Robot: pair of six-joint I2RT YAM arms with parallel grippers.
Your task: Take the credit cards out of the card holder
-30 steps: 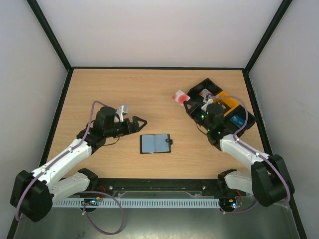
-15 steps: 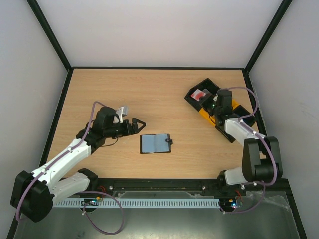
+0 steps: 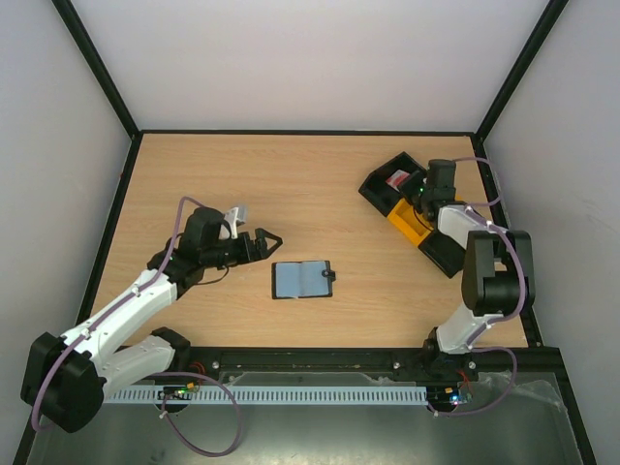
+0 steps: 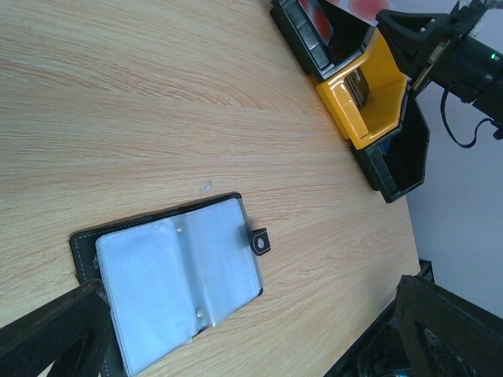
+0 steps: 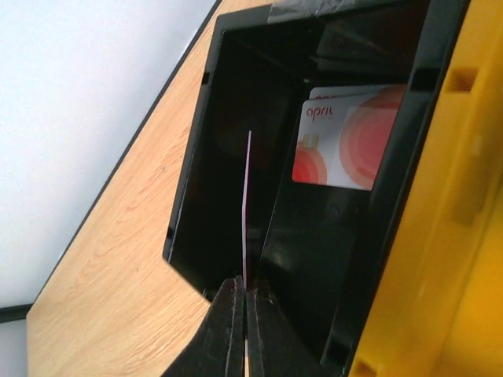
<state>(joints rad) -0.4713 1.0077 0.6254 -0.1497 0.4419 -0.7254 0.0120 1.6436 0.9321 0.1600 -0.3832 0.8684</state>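
- Two tools are in view. The left tool (image 3: pixel 275 237) gapes wide and holds nothing, low over the worktop (image 3: pixel 213 174) and just left of the holder.
- Mid-worktop, the holder (image 3: pixel 302 279) lies flat and unfolded with its sleeves (image 4: pixel 157 275) facing up. They look empty, though a card tucked deep might not show.
- Further right, a black bin (image 3: pixel 371 186) sits against a yellow bin (image 3: pixel 407 218). At least one card (image 5: pixel 346 145) lies flat inside the black one, and a second edge seems to peep out behind it.
- Far right, the right tool (image 5: pixel 244 302) is pinched tight on the held card (image 5: pixel 247 204), seen edge-on and upright above the black bin's opening.
- Judging by this, the task is nearly done. What remains is letting go of the held card and confirming that the sleeves are bare.
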